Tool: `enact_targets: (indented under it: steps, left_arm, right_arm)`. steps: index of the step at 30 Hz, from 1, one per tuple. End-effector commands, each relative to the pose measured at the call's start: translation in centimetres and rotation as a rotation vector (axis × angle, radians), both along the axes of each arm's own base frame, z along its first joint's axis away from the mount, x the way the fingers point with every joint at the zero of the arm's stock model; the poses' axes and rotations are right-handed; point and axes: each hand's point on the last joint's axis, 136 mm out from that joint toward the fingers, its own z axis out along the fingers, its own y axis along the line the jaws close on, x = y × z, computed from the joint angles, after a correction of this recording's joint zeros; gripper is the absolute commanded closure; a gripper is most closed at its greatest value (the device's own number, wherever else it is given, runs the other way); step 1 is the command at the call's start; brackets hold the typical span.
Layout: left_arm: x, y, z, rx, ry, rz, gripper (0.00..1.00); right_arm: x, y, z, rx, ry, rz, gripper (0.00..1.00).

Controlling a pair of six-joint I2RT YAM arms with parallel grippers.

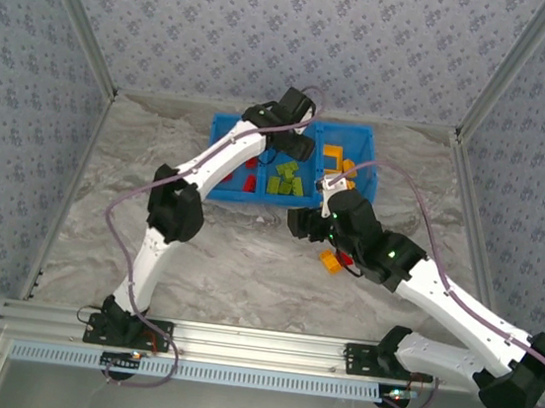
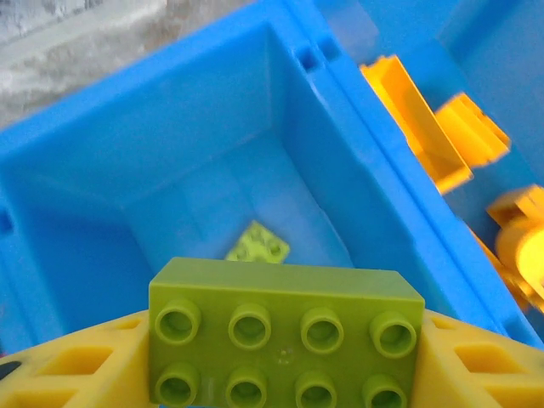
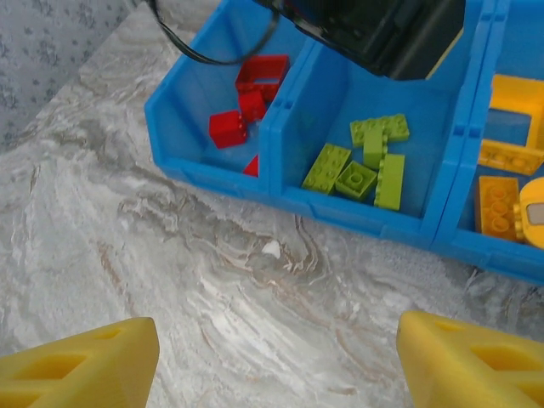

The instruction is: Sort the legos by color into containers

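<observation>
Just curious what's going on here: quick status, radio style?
Left pincer shut on green brick, above blue bin's middle compartment. Right pincer open, empty, over table. Orange brick, red brick loose on table.

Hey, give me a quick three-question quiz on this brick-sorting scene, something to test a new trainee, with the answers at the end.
1. True or false: the left gripper is holding a green brick.
2. Pick one: which colour of brick lies in the middle compartment of the blue bin? A red, B green, C orange.
3. Fill the gap: the right gripper hangs above the table with its jaws ___.

Key: 1 true. 2 B. 3 open.
</observation>
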Motion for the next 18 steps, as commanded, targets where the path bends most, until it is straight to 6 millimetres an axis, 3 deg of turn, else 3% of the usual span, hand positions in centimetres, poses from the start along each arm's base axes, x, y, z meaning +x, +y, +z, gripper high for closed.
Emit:
enact_targets:
  steps: [1, 6, 10, 18]
  left_arm:
    - [1.0, 0.3, -0.5, 0.104, -0.039, -0.026, 0.39]
    - [2.5, 1.5, -2.7, 0.136, -0.036, 0.036, 0.39]
    - [2.5, 1.0, -4.5, 0.135, -0.009, 0.012, 0.37]
    - [2.1, 0.7, -6.9, 0.138, 0.041, 0.015, 0.23]
  right_arm:
    - [0.5, -0.4, 2.0, 0.047, -0.057, -0.045, 0.24]
    - [0.1, -1.0, 1.6, 0.050, -0.045, -0.060, 0.23]
    - [0.1, -1.5, 1.2, 0.054, -0.042, -0.082, 0.23]
    - [0.3, -1.5, 0.7, 0.053, -0.022, -0.090, 0.23]
